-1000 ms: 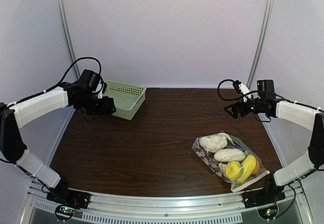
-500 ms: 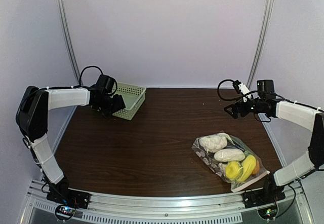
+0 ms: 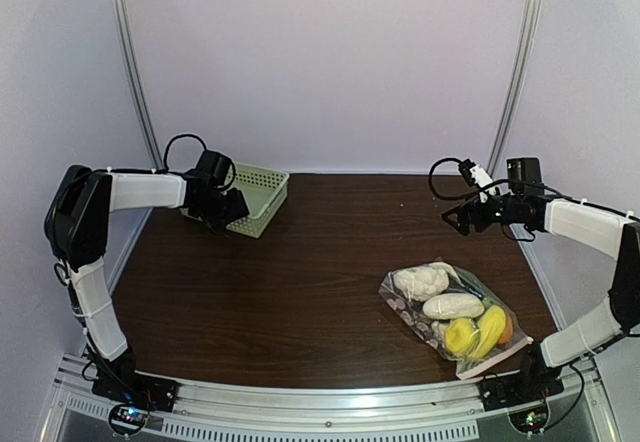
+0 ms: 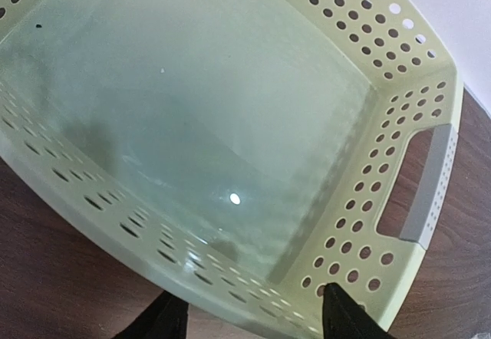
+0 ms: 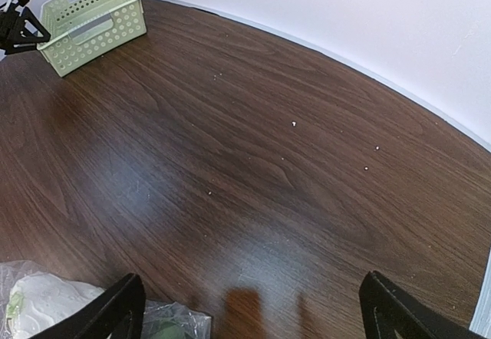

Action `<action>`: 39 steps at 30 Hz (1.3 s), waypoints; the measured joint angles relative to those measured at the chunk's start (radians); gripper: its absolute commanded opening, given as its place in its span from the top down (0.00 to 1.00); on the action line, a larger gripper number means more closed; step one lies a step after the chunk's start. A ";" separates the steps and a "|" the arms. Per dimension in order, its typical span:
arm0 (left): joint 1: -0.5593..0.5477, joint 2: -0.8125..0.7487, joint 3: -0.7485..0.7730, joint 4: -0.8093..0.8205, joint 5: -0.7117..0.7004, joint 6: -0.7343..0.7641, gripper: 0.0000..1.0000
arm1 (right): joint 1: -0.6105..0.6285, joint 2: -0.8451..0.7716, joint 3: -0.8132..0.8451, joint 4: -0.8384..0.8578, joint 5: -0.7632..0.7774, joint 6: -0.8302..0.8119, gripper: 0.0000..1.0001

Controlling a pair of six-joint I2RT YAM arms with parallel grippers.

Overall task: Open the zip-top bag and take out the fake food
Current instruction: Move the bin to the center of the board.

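The zip-top bag (image 3: 452, 314) lies flat at about 4 o'clock on the table (image 3: 300, 282), with its pale zip strip along the edge nearest the arm bases. The fake food (image 3: 450, 307) is inside it: whitish pieces (image 3: 422, 282) toward 12 o'clock and yellow pieces (image 3: 475, 334) toward 5 o'clock.

The left gripper (image 3: 232, 207) hangs at about 10 o'clock. Its jaws are partly apart and hold nothing. In the left wrist view its fingertips (image 4: 173, 320) straddle the near rim of the pale green perforated basket (image 4: 399, 109), at a corner beside one handle slot. The basket's floor is bare.

The right gripper (image 3: 458, 220) hovers at about 2 o'clock, well apart from the bag. Its jaws are spread wide and grip nothing. In the right wrist view there is only dark wood between its fingers (image 5: 115, 308), and a corner of the bag (image 5: 77, 308) shows at 7 o'clock of that view.
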 measured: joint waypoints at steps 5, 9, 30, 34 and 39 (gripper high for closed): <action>0.009 -0.021 -0.013 -0.023 0.027 0.078 0.50 | 0.002 0.003 0.000 -0.008 0.000 -0.010 0.02; 0.031 -0.089 -0.084 -0.047 0.052 0.130 0.55 | 0.013 0.014 0.002 -0.013 0.000 -0.014 0.02; 0.114 -0.442 -0.407 -0.259 0.063 0.331 0.74 | 0.061 0.025 0.011 -0.035 0.005 -0.025 0.03; 0.130 -0.491 -0.446 -0.285 0.063 0.352 0.75 | 0.062 0.025 0.016 -0.035 0.005 -0.026 0.03; 0.151 -0.541 -0.490 -0.291 0.069 0.363 0.77 | 0.071 0.025 0.016 -0.035 0.005 -0.025 0.03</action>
